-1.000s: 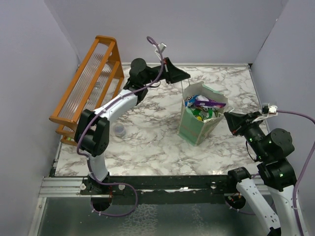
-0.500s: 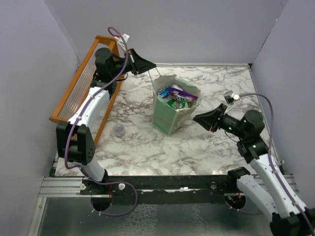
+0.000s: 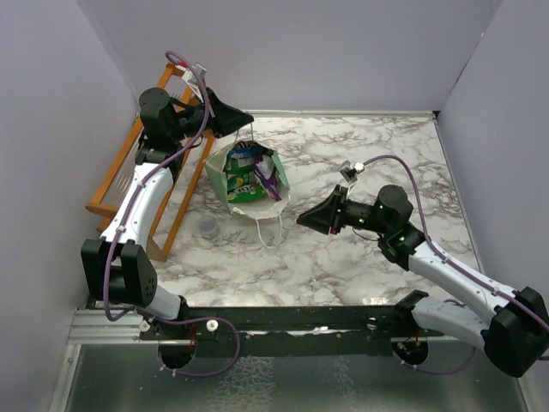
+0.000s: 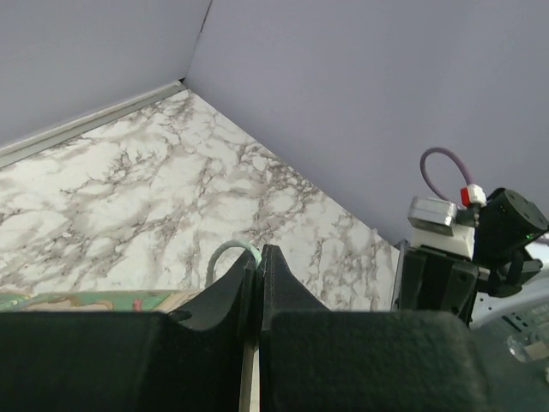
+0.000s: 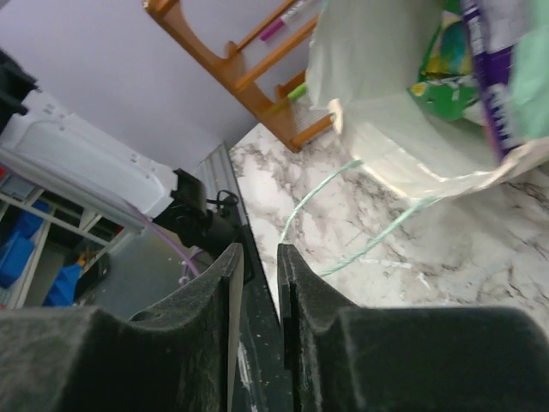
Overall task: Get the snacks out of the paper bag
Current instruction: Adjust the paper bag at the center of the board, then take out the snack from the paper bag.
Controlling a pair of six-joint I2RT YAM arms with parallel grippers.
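Observation:
The mint-green paper bag (image 3: 233, 176) hangs tilted at the back left of the marble table, its mouth turned towards the front. Snacks fill it: a purple packet (image 3: 268, 178) at the mouth and green and blue ones (image 3: 244, 172) behind. My left gripper (image 3: 250, 125) is shut on the bag's upper string handle (image 4: 225, 251), above the bag. My right gripper (image 3: 300, 220) is slightly open and empty, well above the table right of the bag. The right wrist view shows the bag (image 5: 377, 94), the purple packet (image 5: 491, 77) and the loose second handle (image 5: 343, 206) on the marble.
An orange wooden rack (image 3: 129, 167) stands along the left wall, close to the left of the bag; it also shows in the right wrist view (image 5: 249, 51). A small clear round cup (image 3: 207, 227) sits on the marble in front of the bag. Purple walls close in the table.
My left gripper has dragged the bag left towards the rack by its handle, and the bag has tipped over more. My right gripper has followed it leftwards across the table.

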